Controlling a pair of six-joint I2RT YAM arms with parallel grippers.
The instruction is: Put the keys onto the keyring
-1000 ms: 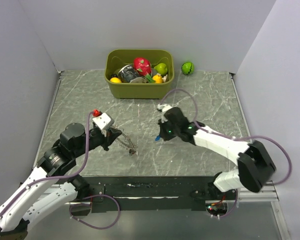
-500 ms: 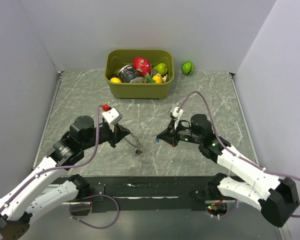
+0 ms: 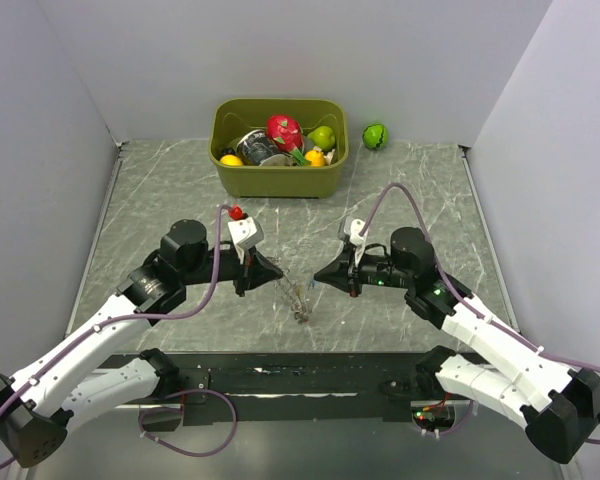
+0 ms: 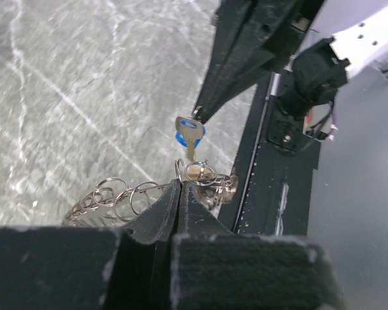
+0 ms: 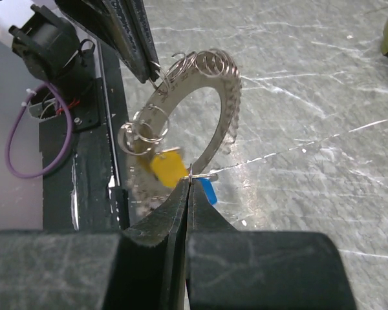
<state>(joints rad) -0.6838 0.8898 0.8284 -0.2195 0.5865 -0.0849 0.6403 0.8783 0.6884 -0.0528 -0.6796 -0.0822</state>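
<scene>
The keyring (image 5: 215, 97), a wide metal band hung with small loops, dangles above the table between both arms. My left gripper (image 4: 180, 183) is shut on its rim (image 4: 119, 197); in the top view the left gripper (image 3: 277, 272) points right at the keyring (image 3: 296, 297). A yellow-headed key (image 5: 167, 166) hangs from the keyring. My right gripper (image 5: 188, 185) is shut on the small loop of a blue-headed key (image 5: 207, 191), held just short of the keyring. The blue key (image 4: 189, 132) also shows in the left wrist view. The right gripper (image 3: 318, 277) faces left.
An olive bin (image 3: 280, 184) with toy fruits stands at the back of the table. A green ball (image 3: 376, 135) lies to its right. A black rail (image 3: 300, 380) runs along the near edge, with grey walls at both sides.
The left arm has swung toward the table's middle. The left gripper carried the keyring rightward; the right gripper turned to face left and brought the blue key up close to the ring.
</scene>
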